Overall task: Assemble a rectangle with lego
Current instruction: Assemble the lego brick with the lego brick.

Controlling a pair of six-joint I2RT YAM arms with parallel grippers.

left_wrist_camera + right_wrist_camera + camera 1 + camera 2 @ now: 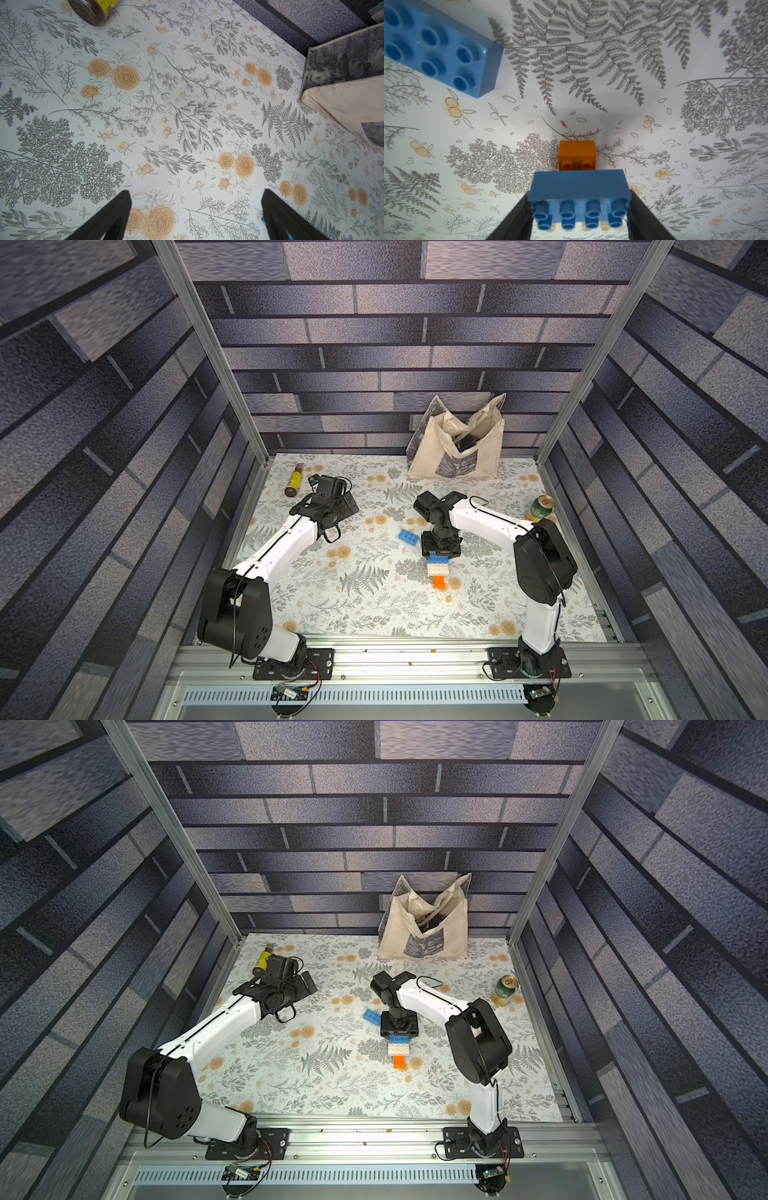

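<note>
The joined lego block of the rectangle (439, 569) lies mid-table, showing a blue band, a white band and an orange brick (438, 581) sticking out at its near end. My right gripper (579, 194) is shut on the block's blue brick (579, 187), one finger on each short end. In the right wrist view the orange brick (577, 154) shows beyond the blue one. A loose blue brick (409, 536) (436, 47) lies studs up on the cloth, just left of the right gripper. My left gripper (196, 191) hovers open over bare cloth at the far left (345, 504).
A cream tote bag (457, 448) stands against the back wall. A green can (539, 508) stands near the right edge, and a small yellow-labelled bottle (294, 484) lies at the far left, beside the left wrist. Metal frame posts mark the table's corners.
</note>
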